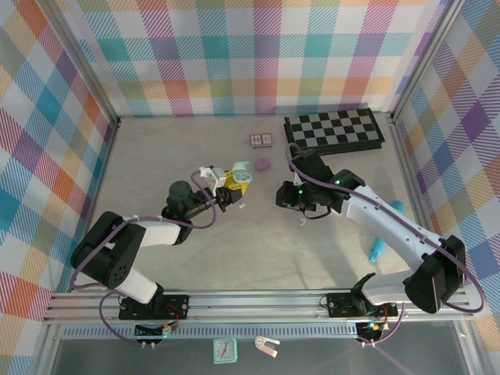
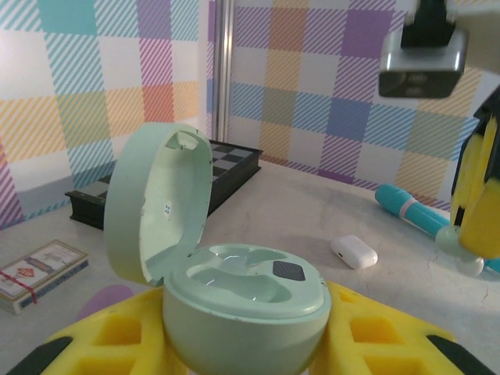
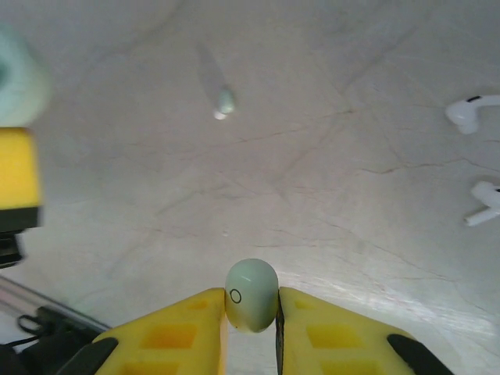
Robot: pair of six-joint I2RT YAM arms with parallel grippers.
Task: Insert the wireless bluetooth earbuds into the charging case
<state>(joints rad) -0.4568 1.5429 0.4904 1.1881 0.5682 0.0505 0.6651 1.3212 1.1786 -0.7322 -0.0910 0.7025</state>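
**A:** Where's the charging case?

**B:** The mint charging case [image 2: 242, 293] is clamped in the left claw [image 2: 244, 336]. Its lid [image 2: 156, 207] is swung up and open, and the moulded wells face upward.

**A:** And the right claw?

**B:** The right claw [image 3: 251, 306] is pinched together on a pale green earbud [image 3: 251, 287], well above the counter [image 3: 328, 195]. In the overhead view it sits to the right of the case, not touching it.

**A:** Any other buds?

**B:** A second green earbud [image 3: 224, 103] lies loose on the counter. One white earbud [image 3: 467, 113] and another white earbud [image 3: 484, 205] lie near each other, farther to the right in the right wrist view.

**A:** What else is around?

**B:** A small white case [image 2: 353, 251] lies on the counter, with a teal stick [image 2: 410, 209] beyond it. A purple pebble [image 1: 263, 163] sits just to the right of the mint case in the overhead view. A card box [image 1: 260, 140] and a chessboard [image 1: 334, 129] lie near the back wall.
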